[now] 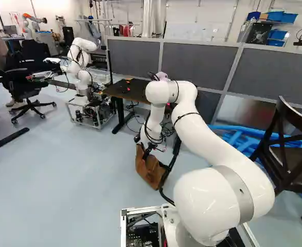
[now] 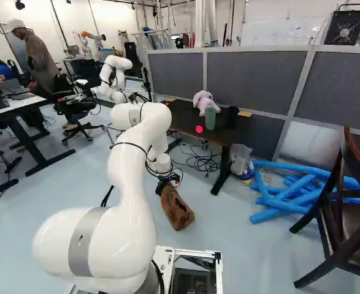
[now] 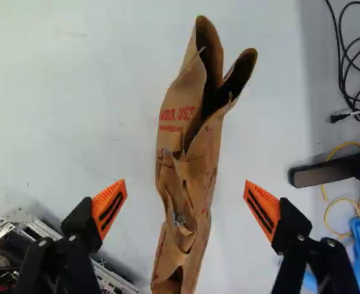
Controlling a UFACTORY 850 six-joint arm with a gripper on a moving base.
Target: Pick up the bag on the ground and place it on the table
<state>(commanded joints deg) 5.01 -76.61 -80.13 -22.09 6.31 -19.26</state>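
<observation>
The gripper [image 1: 146, 150] hangs low at the upper end of the brown paper bag [image 1: 152, 169] in the left base view; the right base view also has the bag [image 2: 176, 208] just below the gripper [image 2: 167, 179]. In the wrist view the gripper [image 3: 186, 205] stands wide open, its orange pads on either side of the crumpled bag [image 3: 189, 159], with floor showing between bag and each pad. The bag's open mouth lies ahead of the fingers. The dark table [image 2: 183, 116] stands beyond, bearing a pink plush toy [image 2: 204, 101] and a green cup [image 2: 210, 118].
Blue foam tubes [image 2: 284, 196] and a dark wooden chair [image 2: 345, 214] are on the right. A plastic bag [image 2: 241, 162] sits by the table leg, with cables [image 2: 201, 160] under the table. Another robot [image 1: 80, 67] stands farther back on the left, near an office chair [image 1: 30, 85].
</observation>
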